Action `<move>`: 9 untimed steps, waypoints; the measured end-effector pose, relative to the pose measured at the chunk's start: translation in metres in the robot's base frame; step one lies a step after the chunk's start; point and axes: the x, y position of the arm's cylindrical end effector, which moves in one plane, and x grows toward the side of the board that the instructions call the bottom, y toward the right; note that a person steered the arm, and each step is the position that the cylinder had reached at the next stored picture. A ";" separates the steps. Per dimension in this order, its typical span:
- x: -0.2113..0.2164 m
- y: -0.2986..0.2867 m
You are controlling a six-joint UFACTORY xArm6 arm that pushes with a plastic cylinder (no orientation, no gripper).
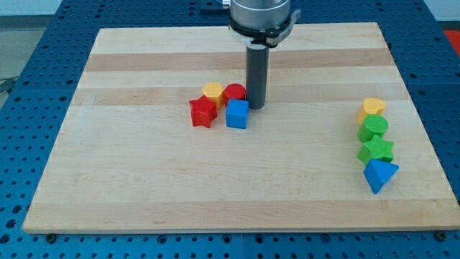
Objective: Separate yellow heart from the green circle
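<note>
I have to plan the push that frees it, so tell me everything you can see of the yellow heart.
The yellow heart-shaped block looks like smooth, glossy plastic and lies flat on the wooden board near the view's right edge. It heads a column of four blocks; its lower edge touches the green circular block directly below. Nothing else touches it. My tip is far off to the view's left, beside the other cluster.

arm (260, 14) — cut off by the view's top | red circle (235, 92) — right edge hidden behind the rod | my tip (256, 106) — contact with blue cube (237, 114) could not be told
</note>
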 end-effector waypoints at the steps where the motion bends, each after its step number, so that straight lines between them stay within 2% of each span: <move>1: -0.028 0.097; 2: -0.058 0.153; 4: -0.036 0.193; 5: 0.003 0.224; 6: 0.003 0.244; 7: 0.076 0.279; 8: 0.076 0.278; 9: 0.067 0.241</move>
